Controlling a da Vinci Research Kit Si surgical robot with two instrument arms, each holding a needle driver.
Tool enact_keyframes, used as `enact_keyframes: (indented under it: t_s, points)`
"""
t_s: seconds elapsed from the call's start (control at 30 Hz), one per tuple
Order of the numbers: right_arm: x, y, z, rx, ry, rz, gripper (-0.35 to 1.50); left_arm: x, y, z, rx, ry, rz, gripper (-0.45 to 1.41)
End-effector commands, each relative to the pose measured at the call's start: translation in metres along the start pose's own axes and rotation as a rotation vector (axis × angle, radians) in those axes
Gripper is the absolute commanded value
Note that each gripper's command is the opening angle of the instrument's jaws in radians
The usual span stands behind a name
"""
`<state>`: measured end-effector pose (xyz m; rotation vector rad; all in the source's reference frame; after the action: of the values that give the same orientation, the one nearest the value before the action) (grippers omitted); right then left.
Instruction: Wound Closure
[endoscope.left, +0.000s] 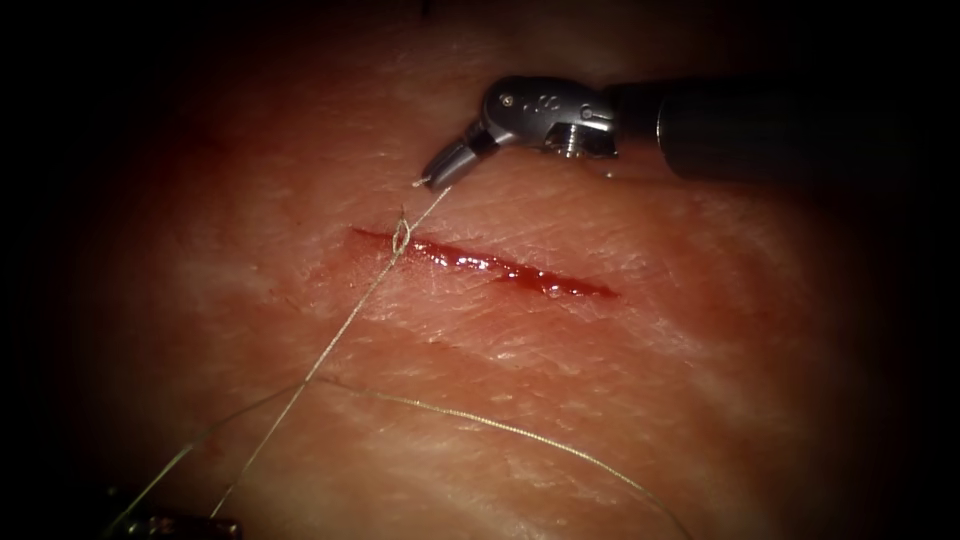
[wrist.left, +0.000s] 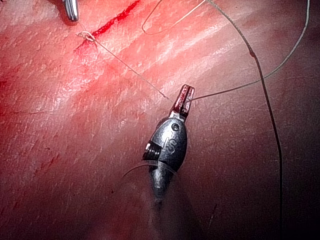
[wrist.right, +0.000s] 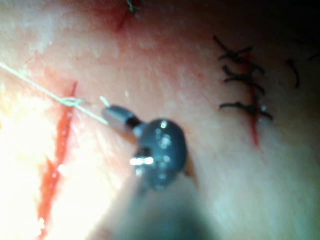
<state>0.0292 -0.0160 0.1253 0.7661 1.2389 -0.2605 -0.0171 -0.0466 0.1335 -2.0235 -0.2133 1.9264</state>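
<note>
My right end effector (endoscope.left: 432, 180), at 12 o'clock of the cut (endoscope.left: 485, 264), is clamped on the short thread (endoscope.left: 345, 320) end beside the knot (endoscope.left: 400, 237) at the cut's left end. My left end effector (wrist.left: 183, 98) grips the long strand; the needle's place I cannot tell. Tissue (endoscope.left: 600, 400) covers the surface
</note>
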Motion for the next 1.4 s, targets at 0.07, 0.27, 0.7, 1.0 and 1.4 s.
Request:
enact_keyframes:
  t_s: [0.07,0.27,0.7,1.0,1.4]
  points:
    - [0.0001,0.0009,0.0003,-0.015,0.001,-0.007,-0.35,-0.0010,0.0012,0.0001,0.004,-0.001,-0.009,-0.45]
    - [0.0002,0.0020,-0.0002,-0.055,0.000,-0.002,-0.35,-0.0014,0.0026,-0.0006,0.010,-0.003,-0.018,-0.45]
    - [-0.0014,0.0035,-0.0007,-0.108,-0.020,0.016,-0.35,-0.0036,0.0070,-0.0013,0.020,-0.015,-0.057,-0.45]
    - [-0.0028,0.0044,-0.0015,-0.149,-0.061,0.023,-0.35,-0.0043,0.0083,-0.0003,0.015,-0.015,-0.071,-0.45]
    - [-0.0029,0.0029,-0.0003,-0.217,-0.042,0.029,-0.35,0.0002,0.0047,-0.0002,0.002,-0.014,-0.061,-0.45]
